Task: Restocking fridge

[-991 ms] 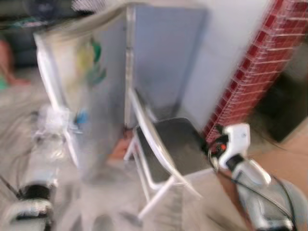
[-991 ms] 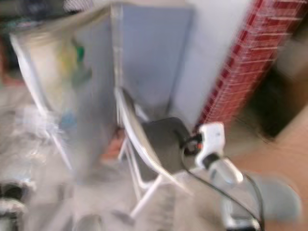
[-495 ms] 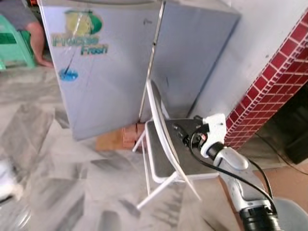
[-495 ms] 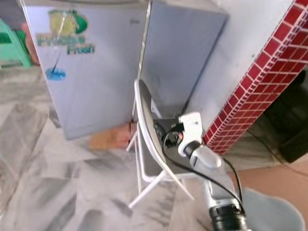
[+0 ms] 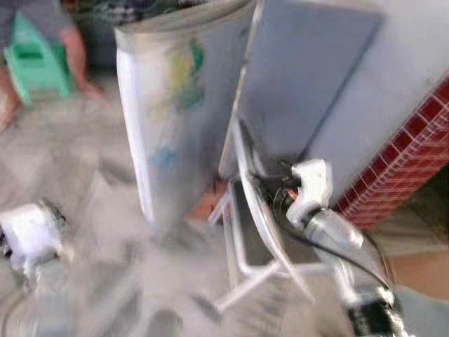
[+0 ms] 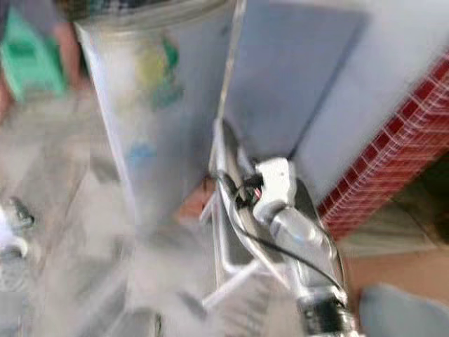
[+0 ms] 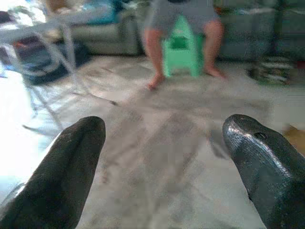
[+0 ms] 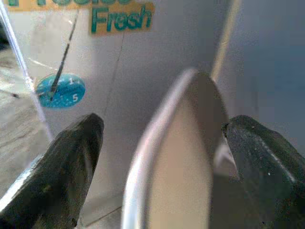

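Observation:
The grey fridge [image 5: 309, 77] stands against the wall, its door [image 5: 175, 105] bearing a green and yellow "Fresh" sticker [image 8: 121, 19]. The door is ajar. A white folding chair [image 5: 256, 210] stands in front of it. My right gripper [image 8: 162, 157] is open, its fingers [image 5: 265, 187] on either side of the top of the chair's back [image 8: 190, 124] without gripping it. My left gripper [image 7: 167, 162] is open and empty, low at my left [image 5: 28, 239] over the floor.
A person [image 7: 181, 19] sits on a green stool [image 5: 35, 56] beyond the fridge, feet on the marble floor [image 7: 157, 143]. A red tiled wall [image 5: 407, 161] rises at the right. A brown block [image 5: 207, 203] lies under the fridge. A folding table [image 7: 52, 24] stands farther off.
The head view has gone blurred again, and the fridge door has swung open, so it looks more edge-on. My right gripper stays at the chair's back. My left arm shows higher at lower left.

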Tool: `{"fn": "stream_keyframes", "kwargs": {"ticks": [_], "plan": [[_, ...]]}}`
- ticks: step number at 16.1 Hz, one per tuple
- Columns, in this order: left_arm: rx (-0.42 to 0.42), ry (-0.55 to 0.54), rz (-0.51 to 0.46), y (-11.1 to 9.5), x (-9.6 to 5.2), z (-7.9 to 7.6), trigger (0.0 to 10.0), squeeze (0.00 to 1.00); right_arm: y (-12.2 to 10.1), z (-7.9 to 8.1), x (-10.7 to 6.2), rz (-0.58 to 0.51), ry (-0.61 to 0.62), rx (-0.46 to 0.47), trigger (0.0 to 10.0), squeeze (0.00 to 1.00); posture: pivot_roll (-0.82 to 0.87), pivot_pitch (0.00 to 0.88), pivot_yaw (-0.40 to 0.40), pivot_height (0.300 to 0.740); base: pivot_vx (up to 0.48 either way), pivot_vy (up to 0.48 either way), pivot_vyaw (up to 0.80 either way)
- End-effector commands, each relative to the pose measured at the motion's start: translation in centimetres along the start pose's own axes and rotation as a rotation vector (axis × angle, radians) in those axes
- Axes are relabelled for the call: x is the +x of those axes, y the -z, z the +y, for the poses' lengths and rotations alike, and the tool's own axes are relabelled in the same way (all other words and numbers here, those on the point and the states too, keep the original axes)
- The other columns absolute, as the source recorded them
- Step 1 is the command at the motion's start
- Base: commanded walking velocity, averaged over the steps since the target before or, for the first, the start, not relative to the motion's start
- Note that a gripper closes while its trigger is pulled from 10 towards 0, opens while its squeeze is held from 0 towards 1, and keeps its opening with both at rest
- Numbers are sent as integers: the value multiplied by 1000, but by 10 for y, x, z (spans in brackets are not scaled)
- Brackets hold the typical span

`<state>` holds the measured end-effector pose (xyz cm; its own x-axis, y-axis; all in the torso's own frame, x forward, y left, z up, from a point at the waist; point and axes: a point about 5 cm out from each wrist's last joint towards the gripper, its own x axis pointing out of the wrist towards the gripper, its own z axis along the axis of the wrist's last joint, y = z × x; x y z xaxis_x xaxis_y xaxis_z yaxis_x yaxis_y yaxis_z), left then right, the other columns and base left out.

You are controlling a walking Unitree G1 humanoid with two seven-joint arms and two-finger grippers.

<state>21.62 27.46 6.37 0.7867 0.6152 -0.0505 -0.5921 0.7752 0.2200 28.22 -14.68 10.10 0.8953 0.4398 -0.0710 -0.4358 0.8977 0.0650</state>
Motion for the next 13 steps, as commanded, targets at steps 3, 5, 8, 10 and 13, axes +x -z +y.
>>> {"fn": "stream_keyframes", "kwargs": {"ticks": [3,5,8,10,13], "plan": [[9,122,-16,-4,-1,-20,10000,0,-4,0,2,-24,12,-1,10000,0,154,2,-94,740,0,0,0],[-8,187,-4,0,-8,-32,10000,0,-3,1,2,-25,12,4,10000,0,145,0,-88,740,0,0,0],[-38,226,-11,-3,-11,-42,10000,0,-6,-1,2,-31,14,-18,10000,0,137,6,-94,740,0,0,0],[-51,276,3,-2,-16,-49,10000,0,-8,-2,1,-34,17,-24,10000,0,133,13,-93,740,0,0,0],[-42,321,13,2,-23,-53,10000,0,-5,-1,-1,-24,23,-28,10000,0,128,23,-92,740,0,0,777]]}}
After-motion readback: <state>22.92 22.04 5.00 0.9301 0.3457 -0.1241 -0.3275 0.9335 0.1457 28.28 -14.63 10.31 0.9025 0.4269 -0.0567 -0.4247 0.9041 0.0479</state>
